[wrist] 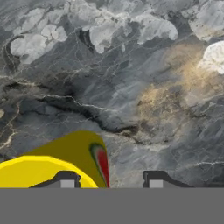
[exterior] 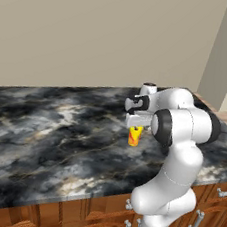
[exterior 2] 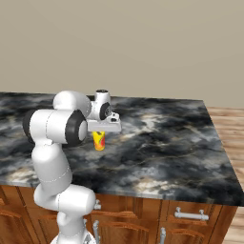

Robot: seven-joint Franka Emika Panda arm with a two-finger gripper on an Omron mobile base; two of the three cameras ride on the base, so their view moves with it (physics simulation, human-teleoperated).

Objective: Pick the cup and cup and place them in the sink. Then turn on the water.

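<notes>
The tool sits over the yellow cup on the counter (grip unclear, I cannot tell); next, squeeze and lift

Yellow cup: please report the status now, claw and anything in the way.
Claw low over the yellow cup, jaws apart, grip not confirmed. Cup upright on the marble counter. Nothing near it in the way.

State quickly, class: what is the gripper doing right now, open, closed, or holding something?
Gripper: down over the yellow cup on the counter, one fingertip over its rim; whether it grips the cup cannot be told.
</notes>
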